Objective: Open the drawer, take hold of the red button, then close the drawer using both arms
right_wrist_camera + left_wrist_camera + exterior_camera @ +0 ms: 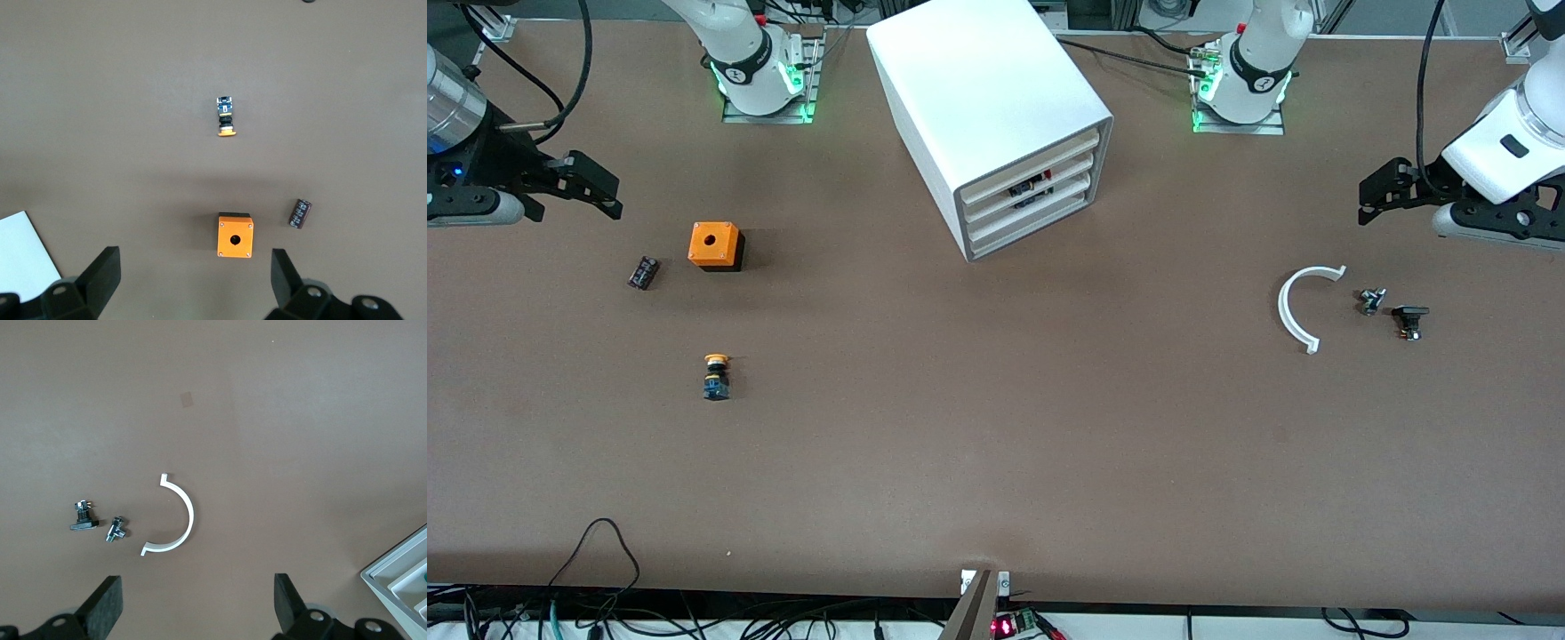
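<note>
Nearest the front camera, at the table's front edge, cables (605,569) and a small board with a red light (1005,625) are seen. Most of the matte brown table surface (996,462) is bare. A small push-button with a yellow-orange cap (716,376) is found toward the right arm's end. Farther from the camera than it, an orange box with a round hole (714,245) is set on a black base, and a small dark cylinder (643,272) is laid beside it. A white three-drawer cabinet (996,116) is placed between the two arm bases; its drawers are shut, and something dark and red is glimpsed in its upper slots. The red-capped button cannot be made out with certainty anywhere.

Toward the left arm's end, a white curved plastic clip (1298,307) is laid on the table, with a small silver fitting (1371,300) and a small black part (1408,320) beside it.

The right gripper (596,191) is held over the table's edge near the orange box, fingers spread apart and holding nothing. The left gripper (1378,191) is held over the other end, near the clip, fingers likewise parted and unloaded.
</note>
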Controlling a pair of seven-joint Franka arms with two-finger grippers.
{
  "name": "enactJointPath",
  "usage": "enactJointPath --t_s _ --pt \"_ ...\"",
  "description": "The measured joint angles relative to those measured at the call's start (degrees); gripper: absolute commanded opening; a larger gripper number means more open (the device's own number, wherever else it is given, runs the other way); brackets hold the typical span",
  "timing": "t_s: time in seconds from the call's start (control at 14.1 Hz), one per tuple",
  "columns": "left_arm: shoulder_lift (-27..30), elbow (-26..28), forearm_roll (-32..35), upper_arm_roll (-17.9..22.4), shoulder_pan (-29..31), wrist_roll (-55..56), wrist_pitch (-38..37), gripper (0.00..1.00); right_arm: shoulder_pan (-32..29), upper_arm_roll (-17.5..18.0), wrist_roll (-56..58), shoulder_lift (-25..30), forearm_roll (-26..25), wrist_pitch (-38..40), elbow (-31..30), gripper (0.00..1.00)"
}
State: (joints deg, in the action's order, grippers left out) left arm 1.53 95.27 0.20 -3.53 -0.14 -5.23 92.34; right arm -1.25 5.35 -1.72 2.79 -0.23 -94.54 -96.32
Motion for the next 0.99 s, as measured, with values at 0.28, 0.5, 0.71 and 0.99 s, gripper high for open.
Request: enactJointPath --t_s 0.28,0.5,0.71,0.99 --pt "0.0 0.0 0.0 0.0 0.0 0.0 -0.02 1.0 0.0 0.05 0.02 -0.09 -0.01 0.16 0.01 1.0" --pt "0.0 0.0 0.0 0.0 0.02 0.0 -0.02 1.0 0.0 0.11 0.02 -0.48 -0.27 0.37 1.28 1.0" --pt "0.0 -0.01 0.0 0.01 0.02 0.0 -0.4 1.0 0.04 0.14 0.13 -2.41 -0.27 2.34 3.54 1.0" --pt "-0.03 -0.01 0.0 0.15 0.04 0.0 -1.85 1.0 1.56 0.43 0.48 -6.11 -0.26 2.65 3.84 1.0"
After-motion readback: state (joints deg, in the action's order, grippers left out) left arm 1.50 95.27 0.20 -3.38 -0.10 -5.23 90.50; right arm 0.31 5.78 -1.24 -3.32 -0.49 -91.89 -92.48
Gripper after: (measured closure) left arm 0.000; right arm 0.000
